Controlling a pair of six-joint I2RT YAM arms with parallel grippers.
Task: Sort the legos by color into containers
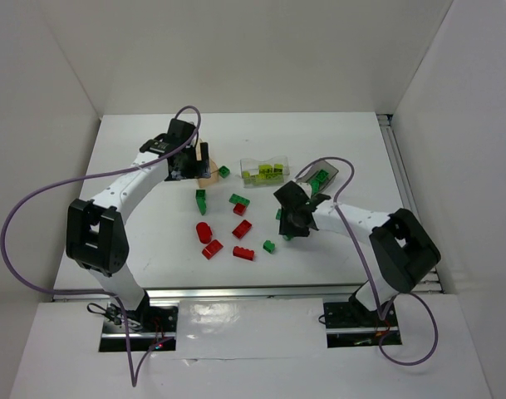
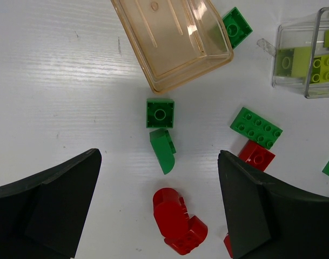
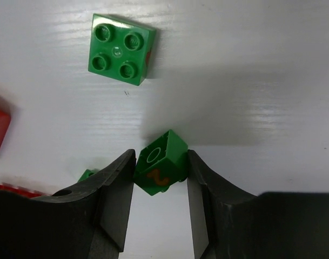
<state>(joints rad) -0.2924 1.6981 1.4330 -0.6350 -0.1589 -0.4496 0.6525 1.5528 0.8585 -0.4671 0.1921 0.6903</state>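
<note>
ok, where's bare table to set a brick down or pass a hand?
Free: the far strip of table behind the clear container; the near strip between the red bricks and the table edge. Crowded: the centre, loose bricks from the peach container to the right gripper, shut on a green brick.

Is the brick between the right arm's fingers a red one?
No, the right arm's fingers sit against both sides of a green brick that has an orange mark on its face.
</note>
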